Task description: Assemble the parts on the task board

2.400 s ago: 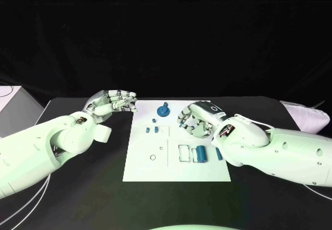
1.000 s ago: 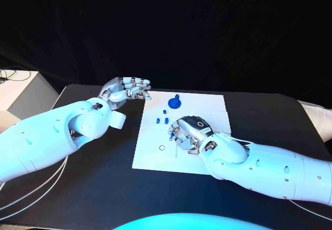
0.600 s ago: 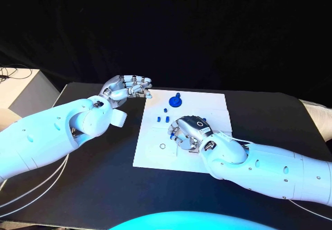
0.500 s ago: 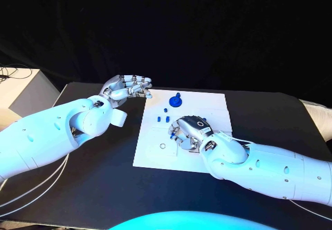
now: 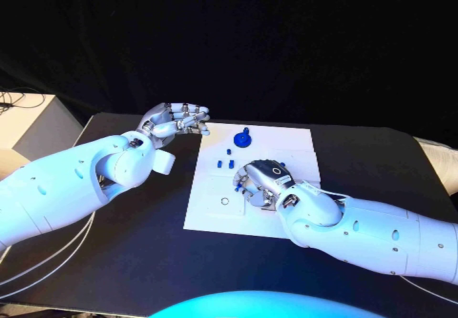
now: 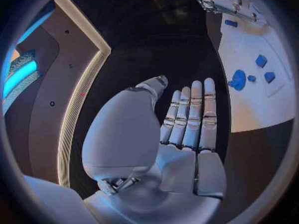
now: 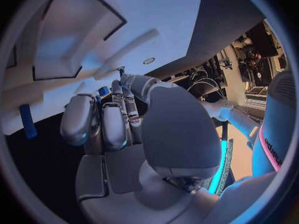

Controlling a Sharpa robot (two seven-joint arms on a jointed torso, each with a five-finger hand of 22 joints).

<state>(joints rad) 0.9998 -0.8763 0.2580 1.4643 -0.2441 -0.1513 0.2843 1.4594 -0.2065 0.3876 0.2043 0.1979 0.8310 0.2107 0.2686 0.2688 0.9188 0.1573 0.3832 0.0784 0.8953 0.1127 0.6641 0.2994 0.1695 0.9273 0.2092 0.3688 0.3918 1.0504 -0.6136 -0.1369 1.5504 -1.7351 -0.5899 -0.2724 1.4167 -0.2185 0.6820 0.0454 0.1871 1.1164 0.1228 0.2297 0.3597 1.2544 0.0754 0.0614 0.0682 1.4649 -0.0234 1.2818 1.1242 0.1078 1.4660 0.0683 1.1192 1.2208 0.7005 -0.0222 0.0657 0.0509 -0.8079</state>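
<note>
Task board (image 5: 215,215) in the middle of the desk (image 5: 124,265), small blue parts on it.
The right hand (image 5: 259,185) rests over the board's middle, fingers curled down; whether they hold a part I cannot tell. The little parts (image 5: 226,163) look hard, light and slippery, best pinched by their sides. The round blue part (image 5: 242,140) sits near the far edge. The left hand (image 5: 175,121) hovers curled and holding nothing by the board's far left corner, with open desk around.
</note>
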